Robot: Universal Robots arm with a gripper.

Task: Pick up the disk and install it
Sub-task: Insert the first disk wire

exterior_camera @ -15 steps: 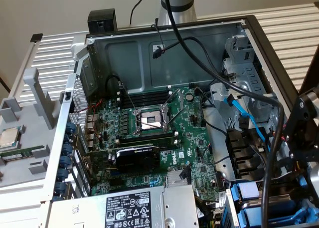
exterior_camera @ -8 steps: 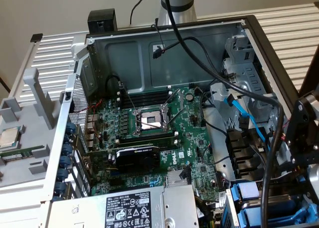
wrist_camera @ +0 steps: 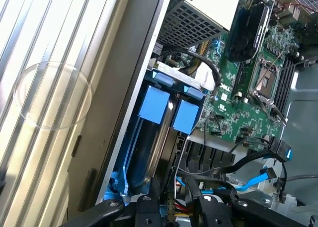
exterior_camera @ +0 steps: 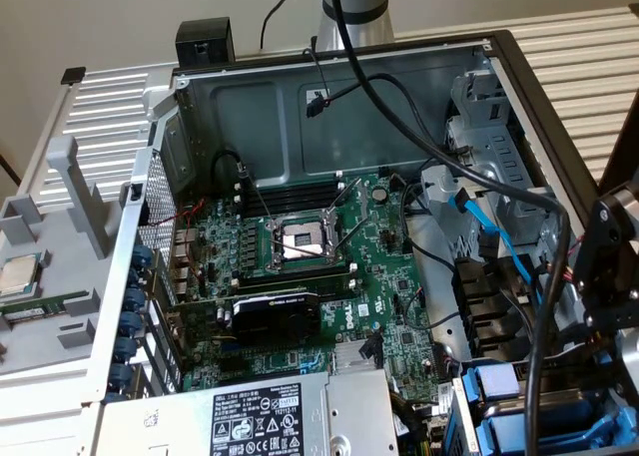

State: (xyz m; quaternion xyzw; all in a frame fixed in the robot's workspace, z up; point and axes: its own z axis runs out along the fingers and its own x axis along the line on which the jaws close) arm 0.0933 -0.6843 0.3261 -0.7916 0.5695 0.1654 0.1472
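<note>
Two drives in bright blue carriers stand on edge side by side in the drive bay at the case's corner. In the wrist view the disk [wrist_camera: 130, 155] shows its long blue frame and a silver edge, with a light blue tab at its far end. The other carrier [wrist_camera: 186, 115] sits right beside it. My gripper [wrist_camera: 179, 214] is just off the disk's near end. I cannot tell whether it touches or holds the disk. In the exterior view the blue carriers [exterior_camera: 504, 391] are at the lower right, with my gripper [exterior_camera: 611, 276] above them at the right edge.
The open computer case [exterior_camera: 329, 97] holds a motherboard [exterior_camera: 310, 246] with a bare CPU socket, a black graphics card [exterior_camera: 275, 316] and a power supply [exterior_camera: 270, 416]. Black and blue cables [exterior_camera: 479, 197] cross near the bay. A small CPU chip [exterior_camera: 18, 274] lies outside the case on the exterior view's left.
</note>
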